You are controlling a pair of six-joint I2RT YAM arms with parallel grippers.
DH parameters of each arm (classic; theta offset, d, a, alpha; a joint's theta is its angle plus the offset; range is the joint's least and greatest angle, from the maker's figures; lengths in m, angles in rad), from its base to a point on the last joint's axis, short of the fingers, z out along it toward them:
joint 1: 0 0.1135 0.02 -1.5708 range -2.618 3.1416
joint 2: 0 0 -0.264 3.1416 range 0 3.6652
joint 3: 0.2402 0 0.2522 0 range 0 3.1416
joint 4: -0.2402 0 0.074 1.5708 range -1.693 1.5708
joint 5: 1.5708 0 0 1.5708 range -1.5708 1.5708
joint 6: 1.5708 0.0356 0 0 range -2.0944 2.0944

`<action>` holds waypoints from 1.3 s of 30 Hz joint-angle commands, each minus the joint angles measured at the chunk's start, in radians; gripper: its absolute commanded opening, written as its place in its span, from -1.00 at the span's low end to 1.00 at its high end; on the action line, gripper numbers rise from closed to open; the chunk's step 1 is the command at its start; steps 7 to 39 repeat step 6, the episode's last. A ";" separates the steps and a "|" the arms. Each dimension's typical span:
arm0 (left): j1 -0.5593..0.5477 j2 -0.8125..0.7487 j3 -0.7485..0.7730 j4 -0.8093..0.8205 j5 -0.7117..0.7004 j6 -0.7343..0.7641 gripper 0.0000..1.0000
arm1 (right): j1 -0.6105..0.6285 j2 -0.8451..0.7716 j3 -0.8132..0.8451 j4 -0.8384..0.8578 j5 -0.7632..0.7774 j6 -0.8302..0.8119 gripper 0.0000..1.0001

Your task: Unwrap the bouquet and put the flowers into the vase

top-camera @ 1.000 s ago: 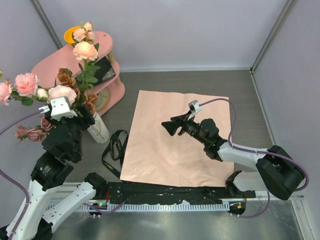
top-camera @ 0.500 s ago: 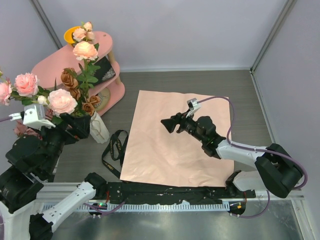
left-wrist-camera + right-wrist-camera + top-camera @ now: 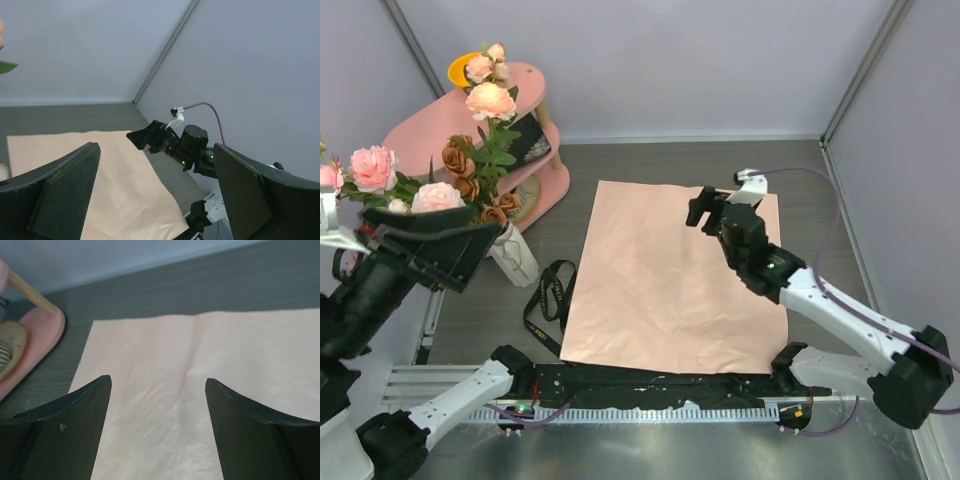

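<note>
Well, over on the left, the flowers (image 3: 455, 160) are standing up in the little white vase (image 3: 517, 262), with pink, cream and brown blooms poking up high in front of the pink shelf (image 3: 420, 125). So the big job looks almost done: the wrap is off and the stems I can see go down into the vase. I cannot tell if a flower is hiding behind the left arm. If one is, it would need to go in too. The left tool (image 3: 460, 255) hangs just beside the vase, on its left. Its two fingers are spread as wide as can be, and there is nothing between them. It is not touching the flowers or the vase. A bit further right, the black ribbon (image 3: 548, 295) lies loose on the surface (image 3: 650, 165), right at the edge of the pink paper sheet (image 3: 660, 280). The paper is spread out flat with no flowers on it. Over its far right part hangs the right tool (image 3: 702, 208). Its fingers are wide apart too, and they hold nothing. It looks to be up in the air above the paper, not pressing on it.
</note>
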 commanded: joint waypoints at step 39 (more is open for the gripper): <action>0.001 0.297 0.133 0.327 0.254 0.022 1.00 | -0.002 -0.356 0.463 -0.333 0.022 -0.200 0.87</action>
